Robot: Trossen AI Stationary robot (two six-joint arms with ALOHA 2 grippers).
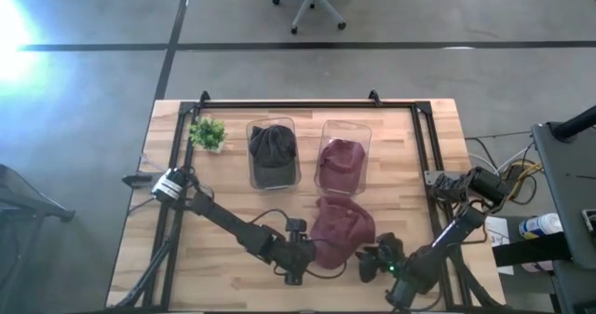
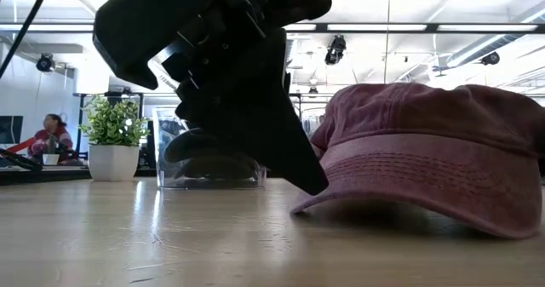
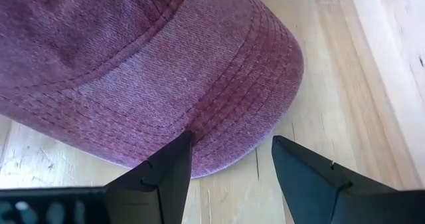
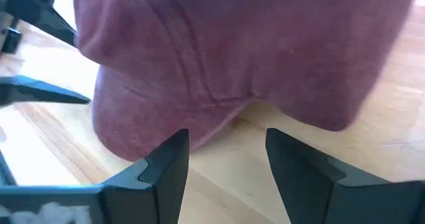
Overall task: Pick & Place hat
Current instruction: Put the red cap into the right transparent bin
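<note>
A maroon hat [image 1: 341, 230] lies on the wooden surface [image 1: 223, 277] near its front edge, between the two grippers, brim resting on the wood; behind it stand two clear bins, the left bin [image 1: 273, 155] with a dark hat [image 1: 272, 146] inside, the right bin [image 1: 344, 157] with another maroon hat [image 1: 341, 162] inside; a small potted plant [image 1: 208, 132] sits just left of the bins. The left gripper [image 3: 229, 154] is low at the hat's left side, its fingers [image 3: 166, 174] spread wide with the brim's edge just ahead of them and one fingertip at the brim; nothing is clamped. The right gripper [image 4: 226, 147] sits at the hat's right side, fingers wide apart, the hat's edge just in front of the gap, not gripped. In the low view a person [image 2: 49, 135] sits far off in the room.
</note>
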